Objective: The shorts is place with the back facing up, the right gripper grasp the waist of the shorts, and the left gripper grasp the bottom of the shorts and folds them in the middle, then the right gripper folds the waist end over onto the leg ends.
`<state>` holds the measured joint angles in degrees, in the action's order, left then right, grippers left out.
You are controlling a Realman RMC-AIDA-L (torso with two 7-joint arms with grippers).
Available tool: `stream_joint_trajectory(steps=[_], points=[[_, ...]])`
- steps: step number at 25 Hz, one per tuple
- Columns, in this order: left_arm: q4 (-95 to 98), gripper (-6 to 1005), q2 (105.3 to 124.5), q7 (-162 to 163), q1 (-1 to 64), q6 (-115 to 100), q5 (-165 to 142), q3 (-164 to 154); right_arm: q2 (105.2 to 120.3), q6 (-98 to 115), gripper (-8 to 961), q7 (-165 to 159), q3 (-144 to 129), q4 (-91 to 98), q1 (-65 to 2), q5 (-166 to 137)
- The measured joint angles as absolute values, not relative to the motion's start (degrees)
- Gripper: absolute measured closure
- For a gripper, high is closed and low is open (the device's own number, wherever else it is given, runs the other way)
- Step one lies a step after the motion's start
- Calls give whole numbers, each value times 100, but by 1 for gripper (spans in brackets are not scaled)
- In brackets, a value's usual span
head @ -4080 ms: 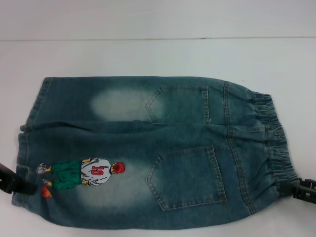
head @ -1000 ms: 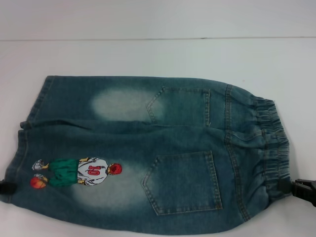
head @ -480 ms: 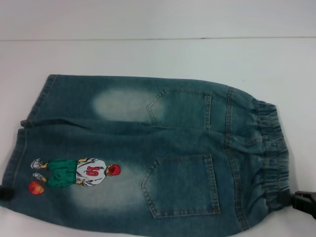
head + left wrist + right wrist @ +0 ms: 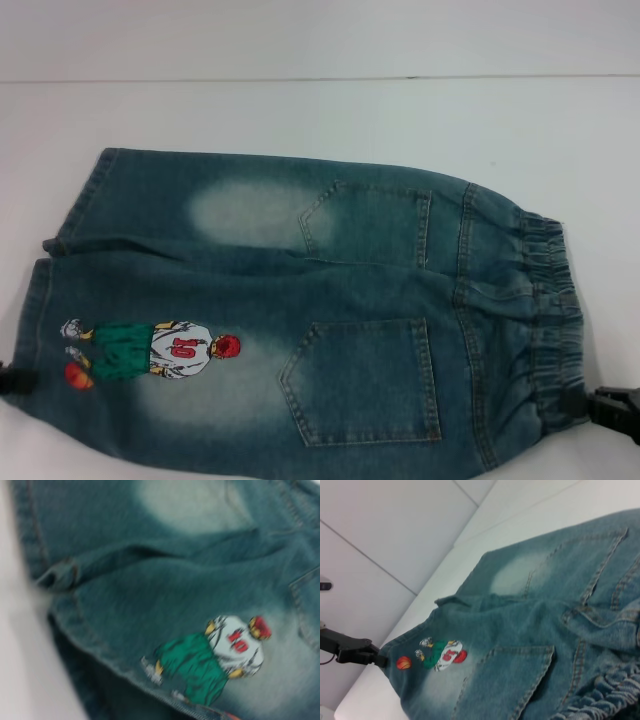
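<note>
Blue denim shorts (image 4: 300, 290) lie back side up on the white table, two pockets showing, elastic waist (image 4: 548, 300) to the right and leg ends to the left. A cartoon player print (image 4: 150, 348) marks the near leg. My left gripper (image 4: 12, 380) is shut on the near leg's hem corner; the right wrist view shows that left gripper (image 4: 370, 656) holding the hem off the table. My right gripper (image 4: 592, 406) is shut on the near end of the waist. The left wrist view shows the raised hem and the print (image 4: 220, 655) up close.
The white table (image 4: 300, 110) stretches bare beyond the shorts to a back edge line. A pale panelled wall (image 4: 395, 520) stands behind it in the right wrist view.
The near leg hem and its print have drifted to the left with my left gripper. The near waist corner has shifted slightly lower with the right gripper, and the near edge has risen.
</note>
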<state>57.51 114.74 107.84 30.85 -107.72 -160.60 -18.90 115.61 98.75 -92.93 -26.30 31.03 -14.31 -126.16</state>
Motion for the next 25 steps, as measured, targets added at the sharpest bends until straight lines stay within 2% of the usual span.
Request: stream_joint_trajectory(steps=[9, 25], points=[[5759, 954, 11386, 10817, 3351, -10980, -15540, -1902, 11509, 10148, 890, -9344, -2347, 3362, -1529, -12591], [5750, 953, 11338, 11107, 3661, -10554, -15130, -1895, 11372, 9907, 885, -9984, -2228, 3908, -2129, -12593]])
